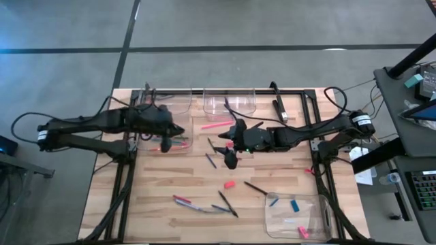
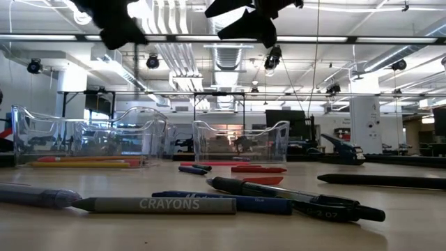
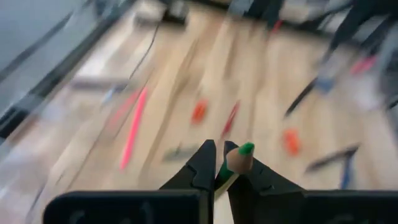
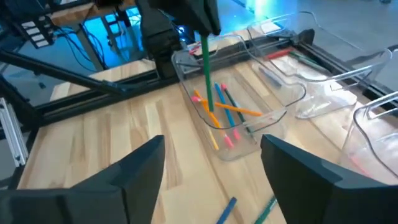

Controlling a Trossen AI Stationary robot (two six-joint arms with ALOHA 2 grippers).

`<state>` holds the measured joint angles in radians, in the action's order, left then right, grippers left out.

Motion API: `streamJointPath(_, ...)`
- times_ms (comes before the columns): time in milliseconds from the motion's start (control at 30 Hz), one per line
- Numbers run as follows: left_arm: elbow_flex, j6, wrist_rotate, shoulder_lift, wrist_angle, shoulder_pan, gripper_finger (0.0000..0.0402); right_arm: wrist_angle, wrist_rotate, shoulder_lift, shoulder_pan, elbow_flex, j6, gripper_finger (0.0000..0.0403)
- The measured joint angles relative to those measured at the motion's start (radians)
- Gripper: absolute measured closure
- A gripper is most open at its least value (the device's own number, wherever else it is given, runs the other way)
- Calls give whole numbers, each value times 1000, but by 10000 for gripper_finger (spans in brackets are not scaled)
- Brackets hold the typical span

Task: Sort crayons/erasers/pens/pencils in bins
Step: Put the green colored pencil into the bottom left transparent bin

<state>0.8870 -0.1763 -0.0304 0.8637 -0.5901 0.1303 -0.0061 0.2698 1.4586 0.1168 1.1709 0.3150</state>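
Right wrist view: left claw (image 4: 202, 28) pinches a green pencil (image 4: 207, 74) upright over the bin (image 4: 249, 134) of sticks; lower, then release inside walls. Right claw (image 1: 230, 158) open, empty, mid-counter.

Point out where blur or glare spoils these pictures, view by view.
Left wrist view: the table streaks with motion blur, only the left hand and its green pencil sharp. Low view: ceiling lights glare, nearest crayon soft. Right wrist view: blue glow behind, the bin clear. High view: even light.
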Motion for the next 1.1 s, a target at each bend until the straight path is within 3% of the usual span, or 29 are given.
streamJointPath(333,18,1,-141,88,-440,1,394,3,-5,0,-11,0,0,163)
streamJointPath(667,18,82,-237,305,-525,1,389,3,-6,1,-11,0,26,163)
streamJointPath(867,22,61,-228,375,-523,1,319,-2,-6,2,-11,0,26,162)
streamJointPath(1100,45,-3,-225,353,-518,1,216,-52,-6,2,-11,-1,26,164)
